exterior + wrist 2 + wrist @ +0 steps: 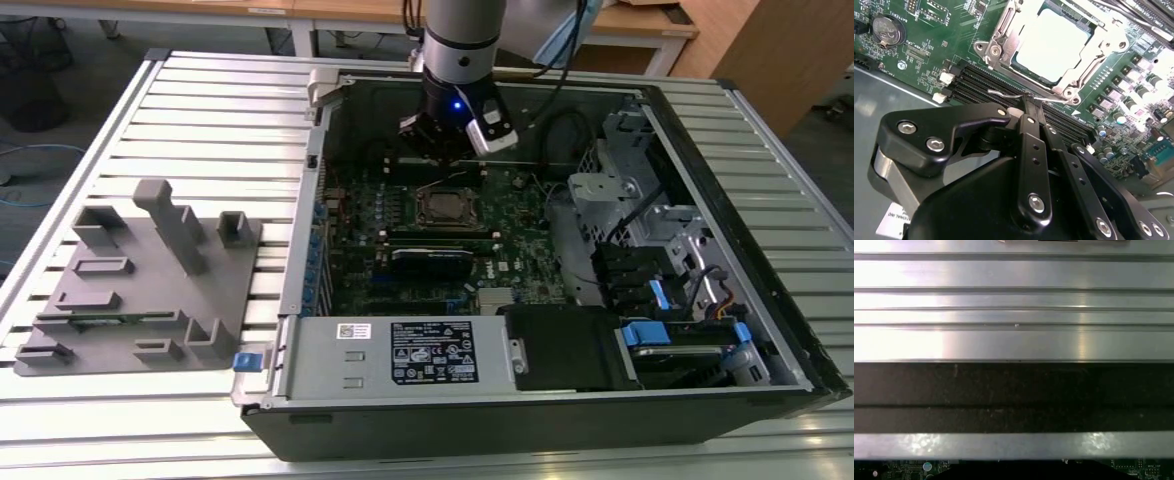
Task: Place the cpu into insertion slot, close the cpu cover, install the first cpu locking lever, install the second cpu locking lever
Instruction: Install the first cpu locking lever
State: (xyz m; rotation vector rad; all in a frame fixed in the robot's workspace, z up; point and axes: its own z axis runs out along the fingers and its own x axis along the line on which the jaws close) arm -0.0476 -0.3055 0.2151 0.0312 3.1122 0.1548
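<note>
Cpu (445, 207) sits in the insertion slot (419, 198) of an open computer case (304, 250) on the slatted worktop (200, 100); in the exterior view we see it just below the tool (441, 152). In the second wrist view the tool (1028, 100) is closed, its fingers (1030, 145) pressed together with their tips at a thin wire lever (1004, 93), and just beyond them the cpu cover (999, 37) frames the cpu (1054, 42). In the first wrist view we see worktop (1014, 340) slats and the dark case (1014, 390) wall.

I work in a robotics lab or workshop. My worktop (160, 110) is ribbed aluminium profile. It carries an open PC case (400, 350) with its motherboard (521, 225) bared, and beside it a grey jig (147, 290) of part holders. Behind stand wooden desks (360, 12), and a cable (34, 152) lies loose on the floor.
</note>
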